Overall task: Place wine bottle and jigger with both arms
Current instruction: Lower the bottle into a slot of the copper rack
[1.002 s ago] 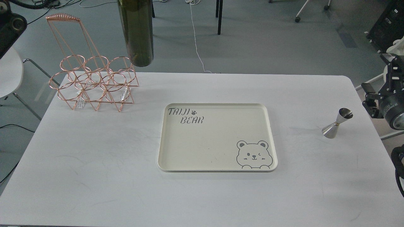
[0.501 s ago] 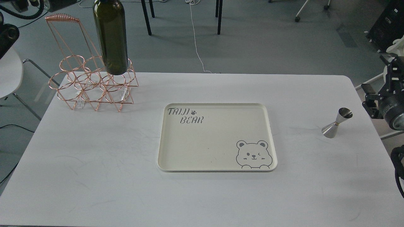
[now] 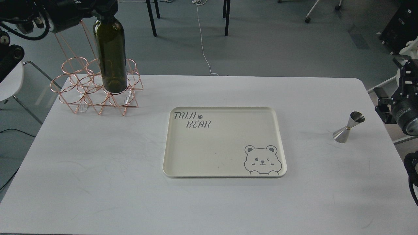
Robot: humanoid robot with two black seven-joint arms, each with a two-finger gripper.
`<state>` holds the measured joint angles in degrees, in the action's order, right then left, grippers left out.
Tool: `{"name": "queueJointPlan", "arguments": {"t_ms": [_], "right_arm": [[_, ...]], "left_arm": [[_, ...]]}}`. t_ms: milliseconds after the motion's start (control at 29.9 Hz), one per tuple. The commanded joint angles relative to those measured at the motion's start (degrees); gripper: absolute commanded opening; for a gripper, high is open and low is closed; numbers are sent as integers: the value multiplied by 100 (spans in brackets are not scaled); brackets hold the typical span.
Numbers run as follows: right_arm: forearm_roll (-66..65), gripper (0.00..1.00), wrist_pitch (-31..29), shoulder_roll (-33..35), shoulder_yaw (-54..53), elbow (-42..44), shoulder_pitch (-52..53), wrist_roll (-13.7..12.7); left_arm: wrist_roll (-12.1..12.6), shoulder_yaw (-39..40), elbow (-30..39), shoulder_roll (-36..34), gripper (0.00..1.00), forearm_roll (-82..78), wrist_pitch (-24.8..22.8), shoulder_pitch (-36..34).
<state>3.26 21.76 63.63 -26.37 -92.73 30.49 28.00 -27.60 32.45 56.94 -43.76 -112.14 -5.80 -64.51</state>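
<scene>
The wine bottle [image 3: 111, 55] is upright, and its base is still above the front right ring of the copper wire rack [image 3: 74, 67] at the table's back left. My left gripper [image 3: 105, 11] is at the top edge of the view, shut around the bottle's neck, which it hides. The jigger [image 3: 348, 127] stands upright on the table at the right. My right gripper [image 3: 382, 102] hangs just right of the jigger, apart from it, and its fingers cannot be told apart.
A cream tray [image 3: 167, 153] with a bear drawing lies in the middle of the white table [image 3: 98, 169]. A white chair [image 3: 9, 78] stands off the table's left edge. Chair legs and cables are on the floor behind.
The bottle has moved left and down, from hanging above the rack's right side to hanging just over the front right ring. My left gripper has come into view. The right arm has barely moved.
</scene>
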Motion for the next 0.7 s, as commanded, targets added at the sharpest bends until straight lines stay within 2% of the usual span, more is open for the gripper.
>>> {"name": "queueJointPlan", "arguments": {"t_ms": [0, 334, 668], "right_arm": [[0, 94, 4, 0, 0, 0, 1, 0], [17, 94, 4, 0, 9, -26, -8, 0], [17, 94, 4, 9, 26, -35, -17, 0]], "left_arm": [[-8, 7, -95, 17, 8, -1, 70, 44], [-8, 7, -271, 52, 8, -1, 211, 53], [-8, 25, -359, 43, 9, 8, 430, 387]]}}
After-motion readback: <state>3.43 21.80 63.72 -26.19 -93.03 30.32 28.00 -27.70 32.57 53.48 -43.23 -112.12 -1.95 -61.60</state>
